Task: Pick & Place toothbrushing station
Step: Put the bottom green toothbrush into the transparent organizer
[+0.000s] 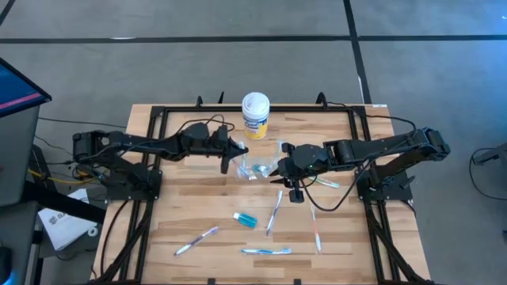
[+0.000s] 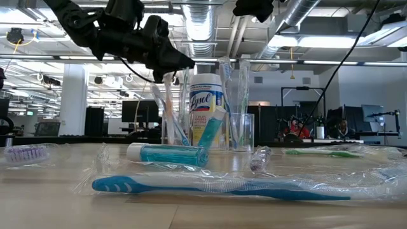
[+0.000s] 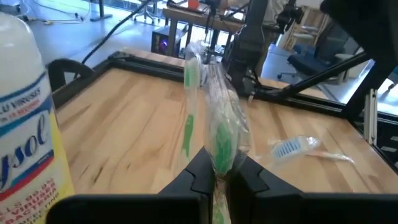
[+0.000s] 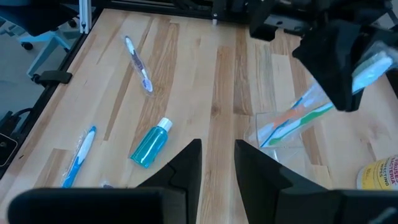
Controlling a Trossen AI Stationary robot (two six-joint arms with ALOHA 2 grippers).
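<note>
The left arm reaches in level, its left gripper [image 3: 214, 177] clenched on a wrapped green toothbrush [image 3: 217, 134] just above the clear cup [image 1: 260, 164]. Right of the cup, the right gripper [image 4: 217, 163] hangs fingers apart, grasping nothing, a teal tube [image 4: 149, 143] just beside it.

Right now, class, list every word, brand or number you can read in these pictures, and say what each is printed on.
"Lysol": brand on the label of the yellow canister, low view.
"ysol", first letter cut off, on the same canister, left wrist view.
Smaller print on that label: "VIRUSES" can be read, much of the rest is too blurred.
Toothbrush wrappers and the teal tube: no readable text.
</note>
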